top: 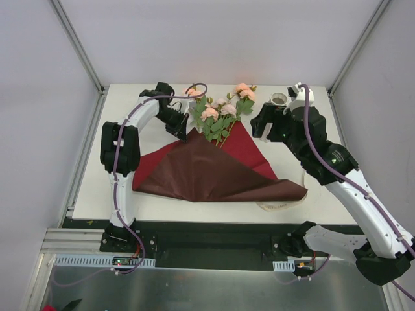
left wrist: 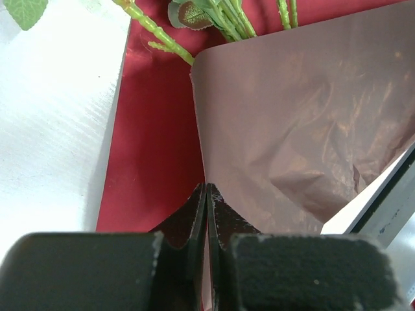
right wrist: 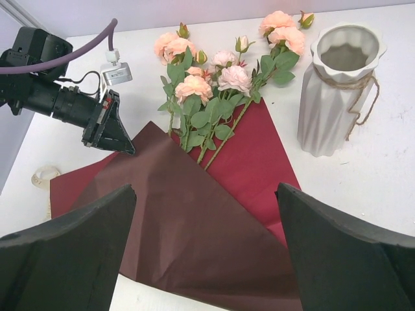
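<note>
My left gripper [left wrist: 206,194] is shut at the edge of the folded-over flap of the dark red wrapping paper sheet [top: 214,172], just left of the bunch of pink artificial roses [right wrist: 194,85]. My right gripper [right wrist: 206,193] hangs wide open and empty above the sheet's right side.

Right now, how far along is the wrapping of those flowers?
Done: flowers lie on the red paper, one flap folded over the stems. In hand: left tool is shut at that flap's edge; right tool hangs open above. Left: the paper's right side lies flat, unfolded.
</note>
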Motion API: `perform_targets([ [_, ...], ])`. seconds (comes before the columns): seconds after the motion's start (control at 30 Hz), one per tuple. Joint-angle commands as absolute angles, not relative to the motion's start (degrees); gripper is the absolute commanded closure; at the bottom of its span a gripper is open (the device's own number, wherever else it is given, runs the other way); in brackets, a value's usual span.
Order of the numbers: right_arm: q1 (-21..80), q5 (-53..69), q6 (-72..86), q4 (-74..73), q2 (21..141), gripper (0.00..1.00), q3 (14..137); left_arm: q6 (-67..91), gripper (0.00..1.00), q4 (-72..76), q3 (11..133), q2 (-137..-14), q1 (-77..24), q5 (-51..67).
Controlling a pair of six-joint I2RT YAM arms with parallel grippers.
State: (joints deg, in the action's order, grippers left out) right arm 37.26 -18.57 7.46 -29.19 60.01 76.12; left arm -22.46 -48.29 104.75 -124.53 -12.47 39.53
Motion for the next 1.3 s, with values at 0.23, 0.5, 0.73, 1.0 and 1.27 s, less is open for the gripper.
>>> perform_targets([
  [0.23,36.74,-19.25,5.19,-29.53,62.84,0.09,79.80,-26.79,1.00,-53.43,96.33,-99.42,-18.80,41.30],
  [0.5,35.86,-17.23,1.93,-28.92,66.35,0.12,79.72,-33.57,1.00,-64.50,89.48,-82.73,-29.77,42.97],
  [0.73,35.42,-11.52,2.37,-27.60,69.34,0.13,76.91,-42.35,1.00,-75.13,82.46,-75.24,-35.50,54.12],
  [1.0,37.70,-7.12,4.83,-27.51,68.38,0.18,66.21,-57.98,0.98,-84.00,74.45,-66.71,-37.18,59.67],
  [1.27,47.17,-9.66,8.34,-26.81,66.97,0.22,57.05,-64.51,0.21,-86.92,67.41,-61.09,-39.55,56.61],
])
